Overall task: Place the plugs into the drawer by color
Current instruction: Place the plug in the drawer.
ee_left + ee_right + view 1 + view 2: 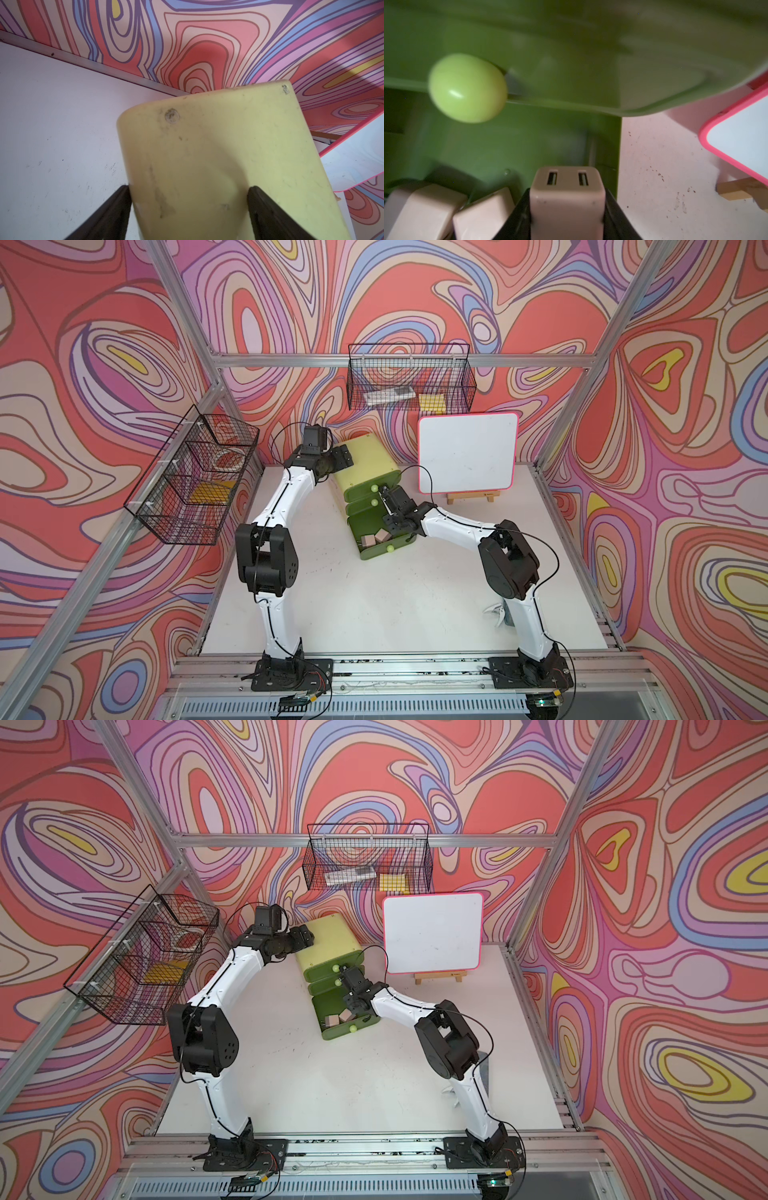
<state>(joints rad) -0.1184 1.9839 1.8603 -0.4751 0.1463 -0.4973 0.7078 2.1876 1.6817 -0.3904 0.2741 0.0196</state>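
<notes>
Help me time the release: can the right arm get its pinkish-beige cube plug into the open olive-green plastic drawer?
Likely yes: the right gripper, shut on the pinkish-beige plug, hangs over the open olive-green drawer; two beige plugs there leave room.

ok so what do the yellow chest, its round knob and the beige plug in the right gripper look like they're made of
chest: probably moulded plastic, matte pale yellow, scuffed, with a round moulding mark.
knob: glossy, with a sharp highlight; plastic or painted wood, can't tell which.
plug in the right gripper: smooth satin plastic by its soft sheen and rounded moulded edges.
</notes>
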